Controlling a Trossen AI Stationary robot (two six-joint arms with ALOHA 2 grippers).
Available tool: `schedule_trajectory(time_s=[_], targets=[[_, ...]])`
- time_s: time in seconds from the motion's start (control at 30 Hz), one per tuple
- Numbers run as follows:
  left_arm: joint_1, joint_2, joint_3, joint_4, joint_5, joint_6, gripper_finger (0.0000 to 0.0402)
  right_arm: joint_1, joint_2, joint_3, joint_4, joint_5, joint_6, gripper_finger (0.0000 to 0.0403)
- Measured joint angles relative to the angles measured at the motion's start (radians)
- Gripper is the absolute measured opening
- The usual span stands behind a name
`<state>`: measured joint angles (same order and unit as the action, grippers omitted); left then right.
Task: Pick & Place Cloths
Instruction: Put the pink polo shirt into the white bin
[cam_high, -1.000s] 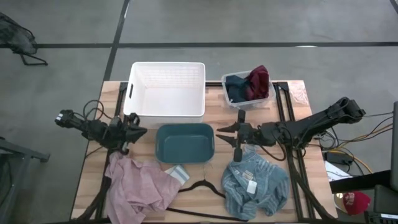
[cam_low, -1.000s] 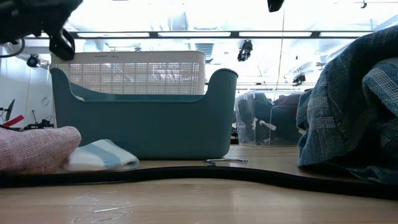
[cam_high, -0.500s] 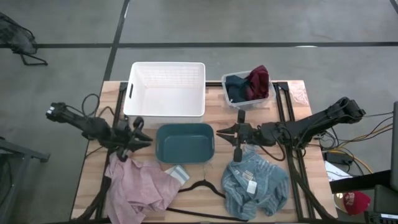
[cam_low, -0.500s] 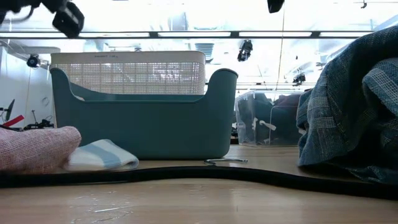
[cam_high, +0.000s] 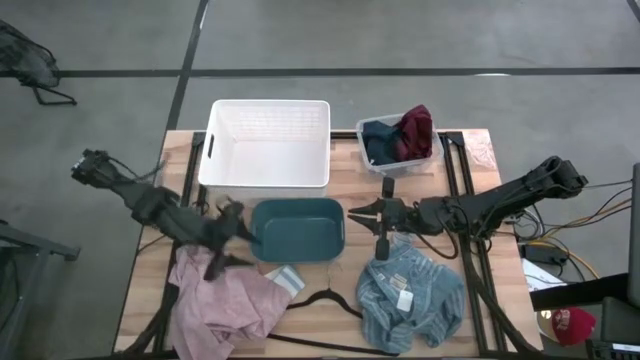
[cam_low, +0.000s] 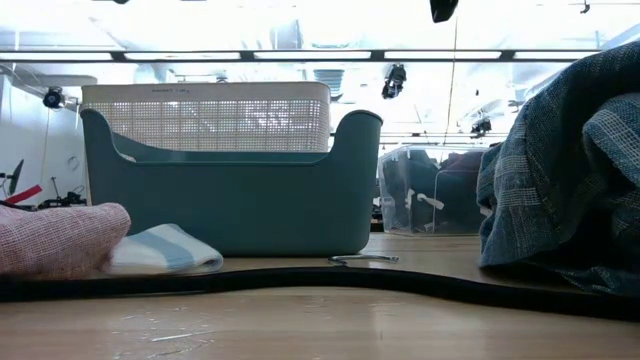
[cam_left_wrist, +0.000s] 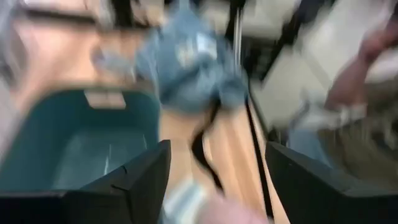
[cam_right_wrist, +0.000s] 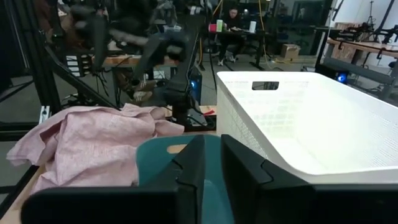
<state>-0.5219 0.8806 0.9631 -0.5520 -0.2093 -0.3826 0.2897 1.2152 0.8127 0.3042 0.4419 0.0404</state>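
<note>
A pale pink cloth (cam_high: 220, 300) lies crumpled at the table's near left, with a small striped sock (cam_high: 285, 277) beside it. A light blue striped cloth (cam_high: 410, 295) with a white tag lies at the near right. Navy and maroon cloths (cam_high: 400, 135) fill a clear bin at the far right. My left gripper (cam_high: 233, 237) hovers open above the gap between the pink cloth and the teal bin (cam_high: 297, 228); its fingers (cam_left_wrist: 143, 180) stand wide apart with nothing between them. My right gripper (cam_high: 355, 209) hangs shut by the teal bin's right end.
A white slatted bin (cam_high: 268, 143) stands at the far middle of the table. A black wire hanger (cam_high: 325, 300) lies between the two near cloths. People and desks show in the room beyond the table (cam_right_wrist: 236, 25).
My left gripper has swung toward the table's right and near edges, coming beside the teal bin above the pink cloth's far edge. It has risen out of the low view, and its fingers have opened wide. The cloths lie as before.
</note>
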Motion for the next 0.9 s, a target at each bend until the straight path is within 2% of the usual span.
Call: schedule_trajectory(time_s=[0.1, 0.23, 0.4, 0.7, 0.9], targets=[[-0.059, 0.087, 0.1, -0.188, 0.007, -0.104, 0.0269, 0.0, 0.0, 0.0, 0.0, 0.0, 0.001, 0.0054], [-0.135, 0.179, 0.183, -0.302, -0.001, -0.257, 0.0268, 0.0, 0.0, -0.001, 0.0, 0.0, 0.001, 0.0064], [-0.225, 0.28, 0.207, -0.341, 0.016, -0.395, 0.0268, 0.0, 0.0, -0.002, 0.001, 0.0, 0.022, 0.0075], [-0.389, 0.415, 0.198, -0.435, 0.022, -0.76, 0.0268, 0.0, 0.0, -0.002, 0.001, 0.0, 0.032, 0.0093], [-0.457, 0.518, 0.196, -0.437, 0.06, -0.934, 0.0268, 0.0, 0.0, -0.002, 0.001, 0.0, 0.031, 0.01]])
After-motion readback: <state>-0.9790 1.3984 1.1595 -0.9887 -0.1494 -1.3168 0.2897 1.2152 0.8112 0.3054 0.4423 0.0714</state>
